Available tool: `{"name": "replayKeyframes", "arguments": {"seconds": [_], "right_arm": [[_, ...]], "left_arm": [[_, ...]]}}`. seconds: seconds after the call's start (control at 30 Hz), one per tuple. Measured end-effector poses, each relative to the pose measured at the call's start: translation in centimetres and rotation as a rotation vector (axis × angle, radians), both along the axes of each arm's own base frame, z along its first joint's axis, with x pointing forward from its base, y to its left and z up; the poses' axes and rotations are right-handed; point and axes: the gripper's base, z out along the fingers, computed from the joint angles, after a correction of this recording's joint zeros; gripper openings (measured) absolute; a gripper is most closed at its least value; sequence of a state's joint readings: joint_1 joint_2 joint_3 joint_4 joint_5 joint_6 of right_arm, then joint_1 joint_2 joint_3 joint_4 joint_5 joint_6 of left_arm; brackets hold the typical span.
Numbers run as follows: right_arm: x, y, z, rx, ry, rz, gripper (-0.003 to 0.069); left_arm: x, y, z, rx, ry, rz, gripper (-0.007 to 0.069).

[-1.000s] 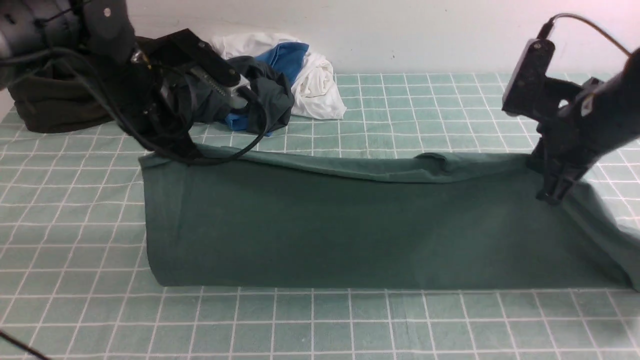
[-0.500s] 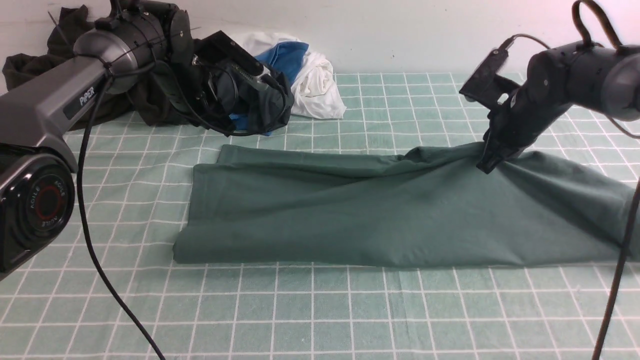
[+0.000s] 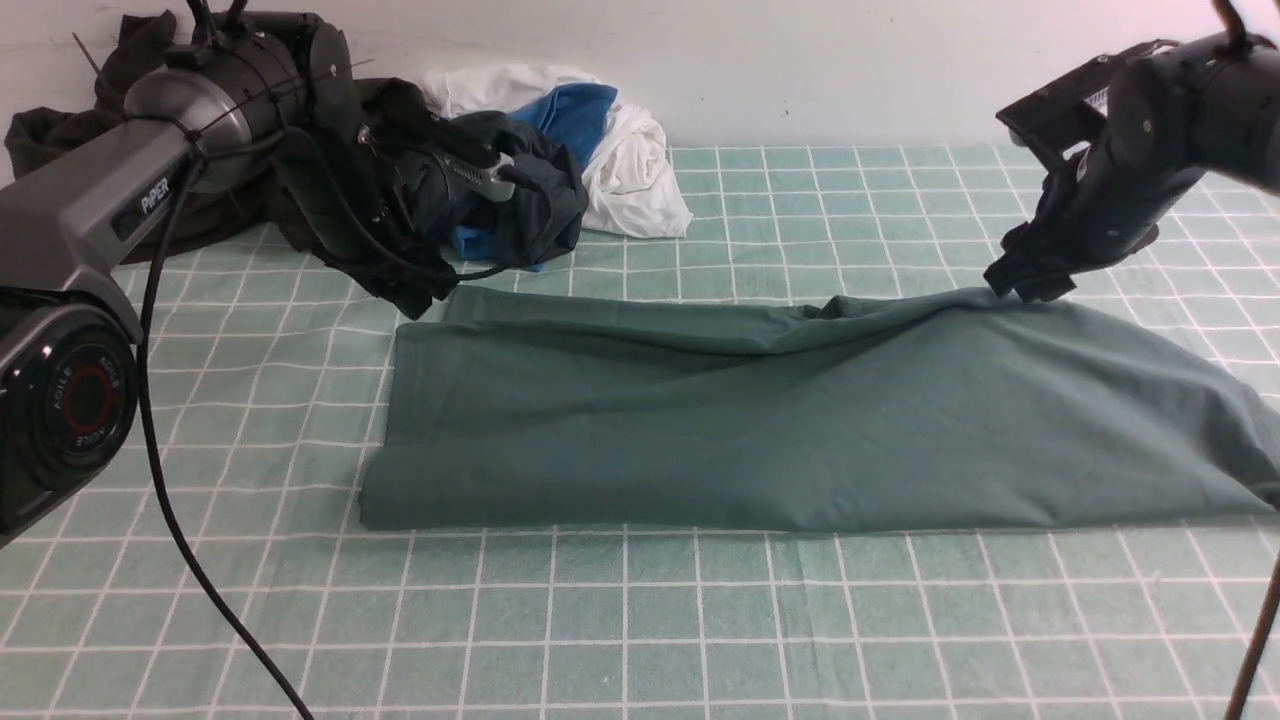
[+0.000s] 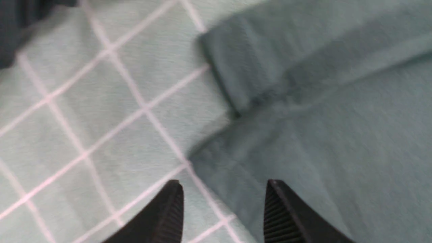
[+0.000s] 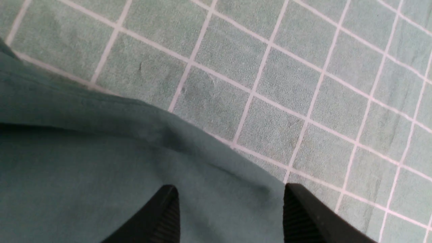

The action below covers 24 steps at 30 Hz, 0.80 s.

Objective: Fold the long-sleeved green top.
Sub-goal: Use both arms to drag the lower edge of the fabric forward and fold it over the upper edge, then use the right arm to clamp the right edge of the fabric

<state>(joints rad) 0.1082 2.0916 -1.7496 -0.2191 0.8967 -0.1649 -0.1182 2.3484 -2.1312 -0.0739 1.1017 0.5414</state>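
Front view: green long-sleeved top (image 3: 800, 420) lies mid-table on the checked cloth (image 3: 640, 640) as one long flat band running left to right, with its near edge doubled over and fairly straight and its far edge a bit rumpled. No sleeves or neckline show, so I take them to be tucked inside. Left gripper (image 3: 425, 292) hangs at the band's far left corner and right gripper (image 3: 1022, 282) at its far right edge. I can't read either claw from here. A heap of other clothes, white and blue garment (image 3: 625, 150) and dark garment (image 3: 530, 205), sits behind, apart from the top. Left wrist view, blurry: the claw is parted moderately with nothing between the pads, and the top's corner with a layered edge is just beyond it. Right wrist view: the claw is spread wide and empty, poised over the top's edge where it meets the cloth. My read: the lengthwise fold is done and laid down. What's left is smoothing the far edge, then folding the band crosswise, probably once or twice, into a compact stack.
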Motion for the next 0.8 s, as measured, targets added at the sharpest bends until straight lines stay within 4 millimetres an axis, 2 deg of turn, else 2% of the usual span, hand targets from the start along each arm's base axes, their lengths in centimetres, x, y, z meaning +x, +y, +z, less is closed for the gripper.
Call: {"name": "replayKeyframes", "arguments": {"seconds": [0.2, 0.53, 0.6, 0.73, 0.8], "right_arm": [[-0.8, 0.0, 1.1, 0.016, 0.027, -0.019, 0.0392], [-1.0, 0.0, 1.0, 0.019, 0.056, -0.026, 0.0393], [-1.0, 0.0, 1.0, 0.018, 0.057, -0.021, 0.0393], [-1.0, 0.0, 1.0, 0.019, 0.057, -0.02, 0.0393], [-1.0, 0.0, 1.0, 0.019, 0.057, -0.02, 0.0393]], "left_arm": [[0.8, -0.4, -3.0, -0.008, 0.001, -0.074, 0.0336], [1.4, -0.3, -3.9, -0.009, -0.03, -0.087, 0.0319], [1.3, -0.2, -3.9, -0.009, -0.016, -0.091, 0.027], [1.1, -0.1, -4.0, -0.009, 0.003, -0.093, 0.0085], [1.1, 0.0, -4.0, -0.008, 0.008, -0.093, 0.0024]]}}
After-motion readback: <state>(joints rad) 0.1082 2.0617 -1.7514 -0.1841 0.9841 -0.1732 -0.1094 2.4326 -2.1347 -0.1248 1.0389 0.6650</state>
